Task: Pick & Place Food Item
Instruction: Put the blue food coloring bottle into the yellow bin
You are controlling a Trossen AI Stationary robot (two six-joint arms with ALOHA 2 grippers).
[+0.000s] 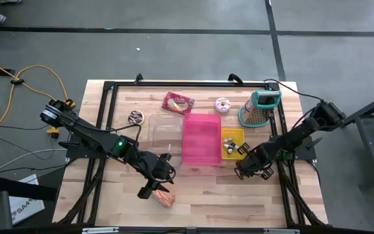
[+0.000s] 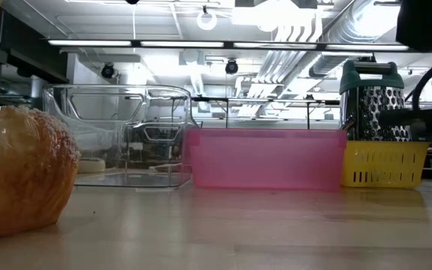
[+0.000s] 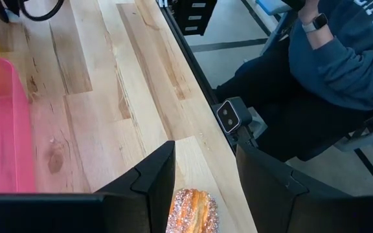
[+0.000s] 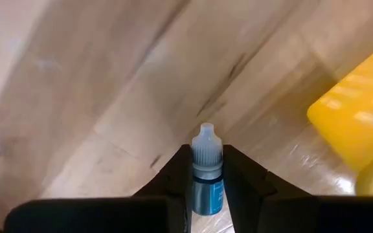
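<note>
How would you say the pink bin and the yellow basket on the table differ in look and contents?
The pink bin is larger and has solid, translucent walls; the yellow basket beside it is smaller, with slotted sides. From above, the pink bin looks empty, while the yellow basket holds small items. Both are rectangular, open-topped and upright on the wooden table.

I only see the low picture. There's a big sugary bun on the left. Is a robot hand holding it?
Observer: The left gripper is above the pastry, not holding it.
Operator: Where's the other hand?
Observer: The right gripper is near the yellow basket, on the table's right side.
Operator: Is it holding food?
Observer: No, it's shut on a small blue dropper bottle with a pale cap.
</note>
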